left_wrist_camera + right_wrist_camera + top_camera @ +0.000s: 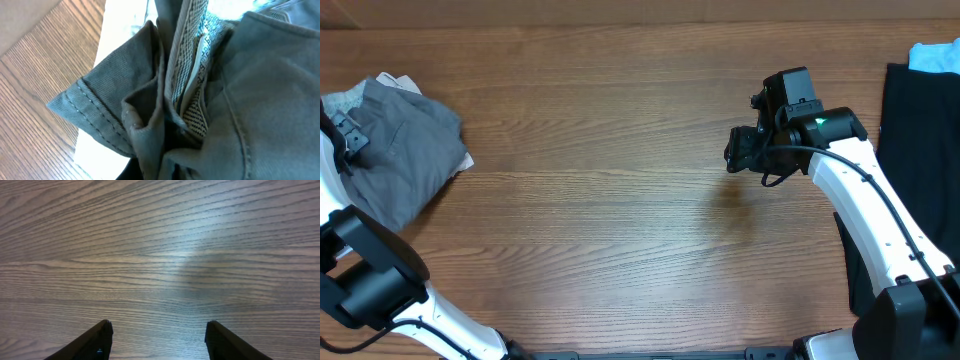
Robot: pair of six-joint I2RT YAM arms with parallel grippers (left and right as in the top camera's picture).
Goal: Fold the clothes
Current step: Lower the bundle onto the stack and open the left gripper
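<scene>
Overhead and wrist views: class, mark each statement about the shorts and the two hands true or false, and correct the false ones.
1. The grey shorts lie bunched on the left of the table. True.
2. The right hand grips the shorts. False: it is open over bare wood, holding nothing.
3. The left hand is shut on the shorts. True.
4. A black garment lies in the table's middle. False: it lies at the right edge.
</scene>
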